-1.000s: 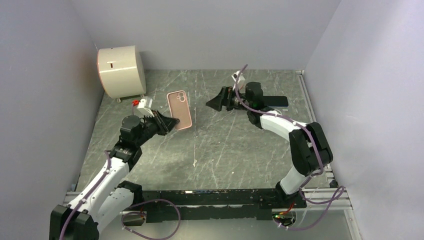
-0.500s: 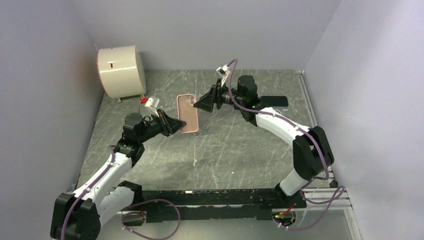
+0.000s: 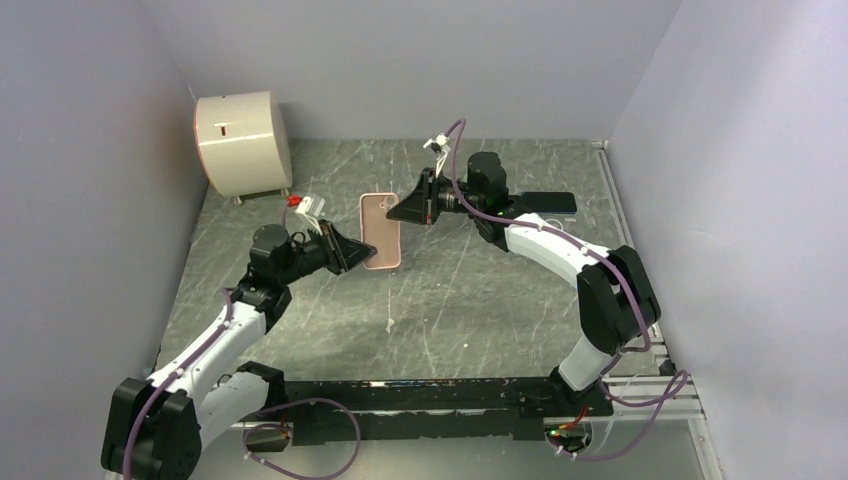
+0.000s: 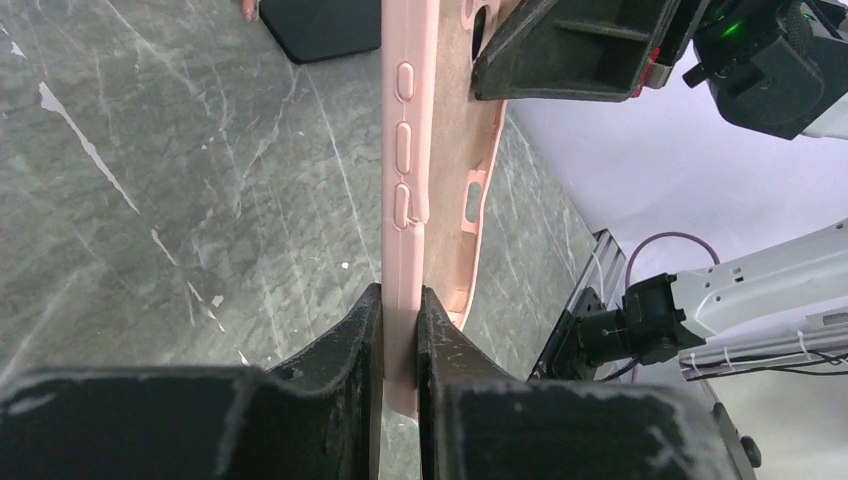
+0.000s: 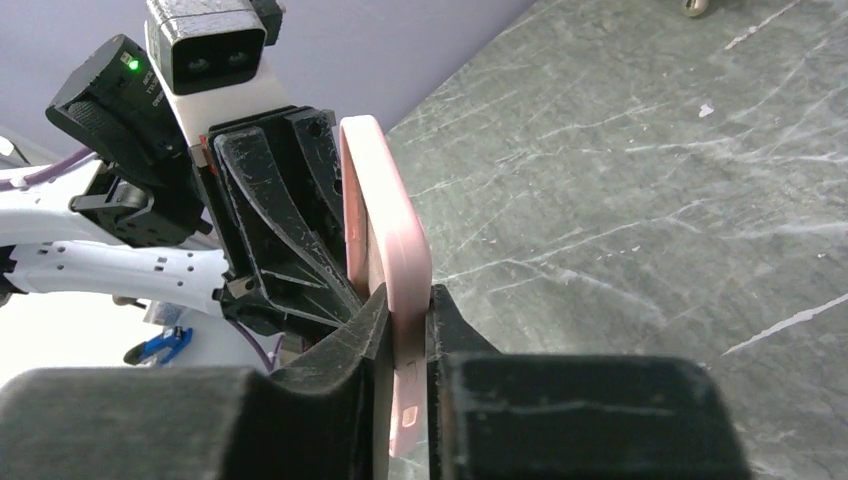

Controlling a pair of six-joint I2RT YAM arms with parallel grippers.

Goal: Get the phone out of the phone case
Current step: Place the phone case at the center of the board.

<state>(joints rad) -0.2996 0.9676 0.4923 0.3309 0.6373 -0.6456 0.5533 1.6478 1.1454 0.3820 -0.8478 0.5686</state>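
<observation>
Both grippers clamped on pink case, phone on table

The case (image 3: 382, 232) is held off the table (image 3: 480, 290) between the two arms, a bit left of centre, with its long axis running away from the bases. The left gripper (image 4: 400, 300) is closed on the near end of the case, one finger on each side with no gap to the pink. The side buttons show up the edge beyond the tips. The right gripper (image 5: 405, 300) is closed on the far end, its fingers pinching the pink rim from both sides. The grippers face each other along the case. Their tips are a short way apart and don't touch. In the left wrist view the shell looks hollow, with brownish lining and side cutouts showing. The phone (image 3: 545, 202) is a dark flat slab lying on the table at far right, behind the right arm and well apart from the case. A white drum (image 3: 243, 143) sits in the far left corner near the wall, well apart from the arms
</observation>
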